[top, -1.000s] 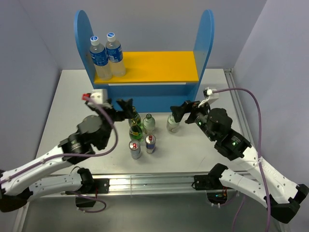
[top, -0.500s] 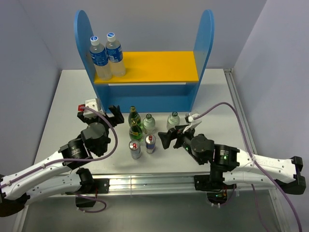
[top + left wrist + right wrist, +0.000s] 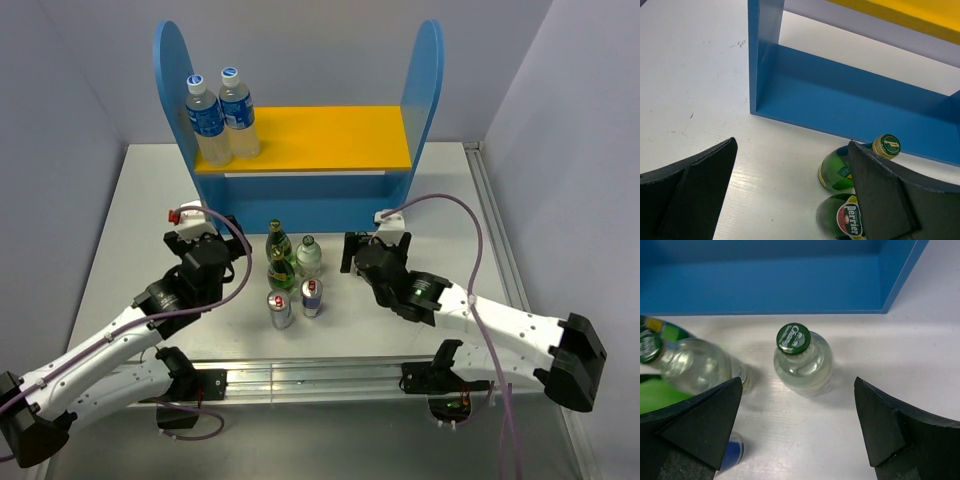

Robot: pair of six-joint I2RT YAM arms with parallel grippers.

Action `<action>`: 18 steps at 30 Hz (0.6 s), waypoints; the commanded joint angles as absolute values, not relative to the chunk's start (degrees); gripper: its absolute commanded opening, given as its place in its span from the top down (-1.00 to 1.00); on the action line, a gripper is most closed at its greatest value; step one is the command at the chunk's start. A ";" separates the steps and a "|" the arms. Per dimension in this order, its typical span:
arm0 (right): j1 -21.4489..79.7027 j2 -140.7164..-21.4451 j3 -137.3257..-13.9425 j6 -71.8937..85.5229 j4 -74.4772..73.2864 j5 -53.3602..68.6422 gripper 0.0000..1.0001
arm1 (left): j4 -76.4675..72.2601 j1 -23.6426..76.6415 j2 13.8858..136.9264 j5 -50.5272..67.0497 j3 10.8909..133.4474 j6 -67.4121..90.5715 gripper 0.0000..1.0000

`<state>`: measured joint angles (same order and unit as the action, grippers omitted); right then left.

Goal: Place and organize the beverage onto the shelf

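From above, the right arm hides one clear bottle (image 3: 802, 357). The wrist view shows it upright on the table (image 3: 130, 220) before the shelf (image 3: 425, 80), facing the gap of the wide-open, empty right tool (image 3: 797, 386). The left tool (image 3: 792, 150), also spread and empty, sits near two green bottles (image 3: 837, 172), which its finger partly hides. Two blue-labelled bottles (image 3: 222, 115) stand on the shelf's yellow board (image 3: 320, 135), and two cans (image 3: 297, 302) stand on the table.

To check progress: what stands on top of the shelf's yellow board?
Two clear blue-labelled bottles stand at its left end; the rest of the yellow board is bare. The top view shows the level below to be empty.
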<state>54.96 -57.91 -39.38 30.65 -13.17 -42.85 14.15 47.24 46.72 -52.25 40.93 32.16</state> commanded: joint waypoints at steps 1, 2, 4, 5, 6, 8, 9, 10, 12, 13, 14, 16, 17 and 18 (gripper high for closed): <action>53.26 -62.31 -41.75 30.15 -7.92 -44.55 -1.00 | 11.51 46.14 46.32 -49.48 40.08 33.49 -0.99; 53.09 -63.01 -41.57 30.06 -6.43 -45.17 -1.00 | 11.77 46.14 45.97 -49.83 39.90 33.66 -0.99; 52.21 -64.94 -40.87 29.88 -4.58 -45.87 -1.00 | 11.43 46.05 44.57 -50.19 38.59 33.84 -0.99; 51.77 -65.91 -40.61 30.06 -2.57 -47.01 -1.00 | 10.47 46.05 43.95 -50.27 38.06 33.84 -0.99; 51.16 -66.44 -39.91 30.15 -1.42 -47.28 -0.99 | 9.94 46.05 43.42 -50.19 37.45 33.58 -0.99; 49.58 -67.67 -39.12 30.06 2.52 -47.29 -0.97 | 8.45 46.05 41.67 -50.36 35.78 33.40 -0.99; 49.14 -68.37 -39.29 30.41 3.07 -47.37 -0.93 | 8.00 46.05 41.23 -50.54 34.90 33.05 -0.99; 48.61 -68.90 -39.46 30.58 3.60 -47.55 -0.91 | 7.74 46.05 40.61 -50.62 34.63 32.96 -0.99; 48.17 -70.83 -39.99 30.24 5.62 -48.68 -0.86 | 7.21 46.14 40.52 -50.80 34.19 32.87 -0.99; 48.16 -71.54 -40.08 30.15 6.15 -49.13 -0.79 | 7.03 46.06 40.69 -50.89 34.10 32.78 -0.99; 48.08 -73.02 -40.51 30.15 6.50 -49.57 -0.76 | 7.12 46.05 41.22 -50.98 34.01 32.78 -0.99; 47.90 -74.44 -41.22 30.50 6.50 -50.27 -0.67 | 7.29 46.06 42.09 -51.41 34.10 32.96 -0.99; 47.81 -74.97 -41.22 30.85 6.94 -50.27 -0.63 | 7.21 46.14 42.19 -51.33 34.01 32.96 -0.99; 47.73 -75.84 -41.31 31.20 7.03 -50.27 -0.59 | 6.95 46.14 42.36 -51.24 33.84 32.78 -0.99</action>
<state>48.10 -74.46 -39.42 30.20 3.38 -47.13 9.52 46.30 41.82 -50.87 34.28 32.64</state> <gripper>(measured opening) 0.806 0.993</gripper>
